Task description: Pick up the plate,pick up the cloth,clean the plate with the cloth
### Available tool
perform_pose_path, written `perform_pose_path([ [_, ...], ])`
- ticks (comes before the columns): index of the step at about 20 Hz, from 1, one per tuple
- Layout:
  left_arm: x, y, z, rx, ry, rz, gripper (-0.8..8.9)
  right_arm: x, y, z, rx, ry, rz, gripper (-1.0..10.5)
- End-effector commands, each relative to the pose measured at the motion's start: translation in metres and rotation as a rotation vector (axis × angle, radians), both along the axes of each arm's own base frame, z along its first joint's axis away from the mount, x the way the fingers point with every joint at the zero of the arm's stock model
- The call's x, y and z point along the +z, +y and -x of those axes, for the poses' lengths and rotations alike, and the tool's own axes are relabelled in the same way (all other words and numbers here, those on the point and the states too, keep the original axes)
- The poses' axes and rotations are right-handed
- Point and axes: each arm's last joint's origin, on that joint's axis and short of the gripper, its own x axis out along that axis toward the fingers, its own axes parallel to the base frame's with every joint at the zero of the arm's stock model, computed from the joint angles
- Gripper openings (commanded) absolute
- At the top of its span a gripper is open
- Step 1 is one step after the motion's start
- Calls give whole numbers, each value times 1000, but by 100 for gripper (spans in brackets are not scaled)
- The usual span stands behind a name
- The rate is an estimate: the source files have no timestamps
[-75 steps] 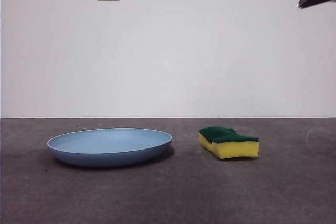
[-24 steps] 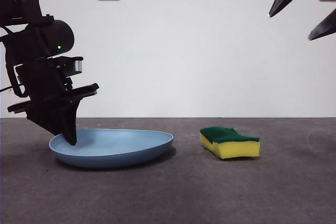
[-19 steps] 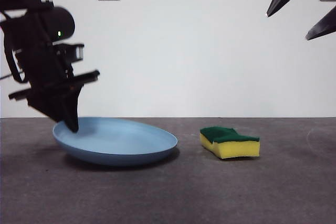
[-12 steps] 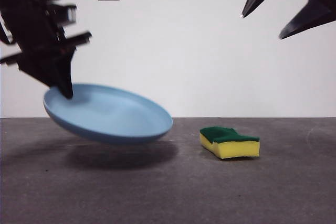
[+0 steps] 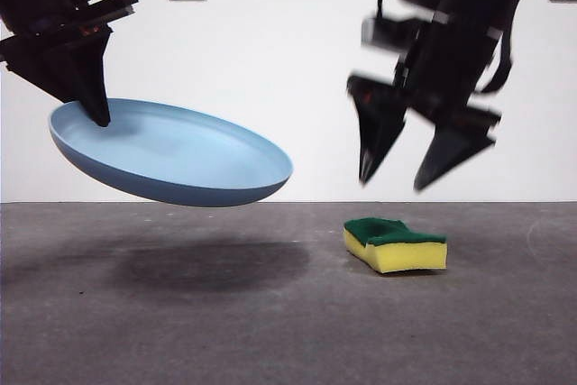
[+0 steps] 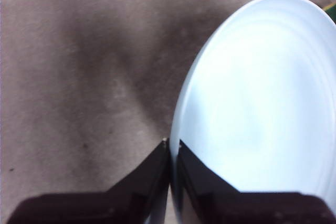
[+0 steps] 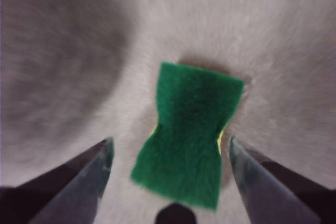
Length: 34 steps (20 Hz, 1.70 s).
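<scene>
Cloth shows pinched waist.

Grey table [image 5: 270,331], only the cloth [image 5: 395,244] on it.

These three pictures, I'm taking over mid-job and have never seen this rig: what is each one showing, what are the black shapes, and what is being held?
The black shapes are two robot arms, each ending in a two-jawed claw. The front view looks level across the table from a low camera. The other two come from cameras on the arms' wrists, looking down past each claw's own jaws.

The left claw is shut on the rim of the light-blue plate, which hangs tilted in the air, clear of the table; in the front view this is the arm at the upper left.

The right claw is open and hovers above the sponge, its jaws on either side of it without touching. The sponge, yellow with a green scouring top, lies flat on the table. That arm looks blurred.
</scene>
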Motion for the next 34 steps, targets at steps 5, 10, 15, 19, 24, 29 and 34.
perform_pose_path([
  [5,-3,-18,5,-77,-5,-7,-8,-44,8,-15,7,77,47,369],
  [10,-3,-28,8,-109,-9,-8,-8,-52,8,-17,8,74,89,100],
  [15,-3,-27,9,-103,-9,-18,-8,-52,6,-17,0,60,132,-16],
  [19,-3,-26,6,-64,-34,-70,-8,-18,8,-8,12,28,-21,-12],
  [24,-5,-29,-1,-9,-59,-42,-8,48,7,22,-9,-111,-163,-13],
  [29,-2,-45,1,-33,-92,18,-8,77,27,53,122,-159,-252,-13],
  [34,-1,-61,8,-109,-71,105,-8,67,50,60,138,-210,-148,-13],
])
